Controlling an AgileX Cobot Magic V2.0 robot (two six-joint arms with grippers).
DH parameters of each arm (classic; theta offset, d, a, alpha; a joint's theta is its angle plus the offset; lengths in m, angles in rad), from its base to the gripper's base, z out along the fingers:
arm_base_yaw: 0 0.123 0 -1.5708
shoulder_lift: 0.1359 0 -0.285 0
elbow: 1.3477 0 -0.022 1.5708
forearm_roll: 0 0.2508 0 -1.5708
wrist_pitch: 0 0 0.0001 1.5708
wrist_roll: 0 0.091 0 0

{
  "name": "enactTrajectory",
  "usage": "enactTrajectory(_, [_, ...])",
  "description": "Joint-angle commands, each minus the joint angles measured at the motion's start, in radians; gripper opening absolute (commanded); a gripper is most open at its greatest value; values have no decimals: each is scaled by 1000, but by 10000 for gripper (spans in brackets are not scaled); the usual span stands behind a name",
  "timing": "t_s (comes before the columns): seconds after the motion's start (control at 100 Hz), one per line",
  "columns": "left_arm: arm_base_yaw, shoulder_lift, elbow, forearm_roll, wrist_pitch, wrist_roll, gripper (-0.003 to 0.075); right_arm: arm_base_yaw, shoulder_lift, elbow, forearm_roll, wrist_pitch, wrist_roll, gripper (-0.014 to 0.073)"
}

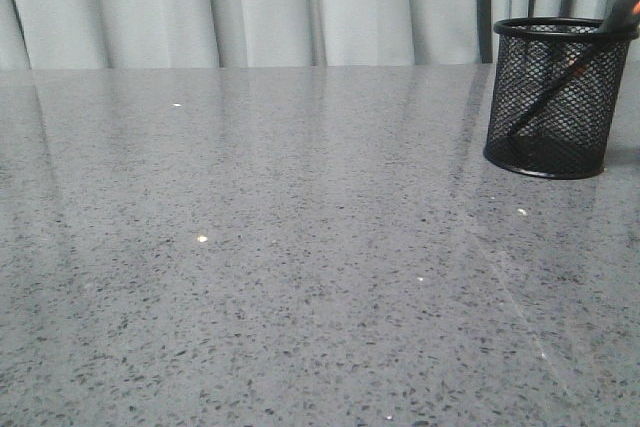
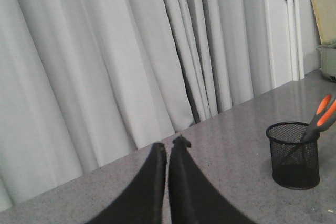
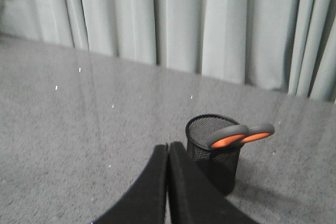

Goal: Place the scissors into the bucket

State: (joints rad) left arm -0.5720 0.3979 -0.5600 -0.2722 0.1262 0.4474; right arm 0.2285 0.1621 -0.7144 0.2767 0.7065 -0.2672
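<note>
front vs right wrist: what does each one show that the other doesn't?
Only the front view: the slim dark blades seen through the mesh, slanting down to the base, and the handles cut off at the frame edge. Only the right wrist view: both orange-lined handle loops whole above the rim, and the black right gripper, fingers together and empty. Both: the black wire-mesh bucket upright on the grey speckled table, the dark grey scissors standing in it, and pale curtains behind.
</note>
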Motion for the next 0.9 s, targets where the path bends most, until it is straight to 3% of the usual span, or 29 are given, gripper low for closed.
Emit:
enactTrajectory(0.0, [3,11,-5,-13,-88,-12,-19,1,-55,36,0,-158,-10,-48])
enactTrajectory(0.89, [3,11,22,-13,-88,-12,-19,1,-110,49,1,-170,-10,-48])
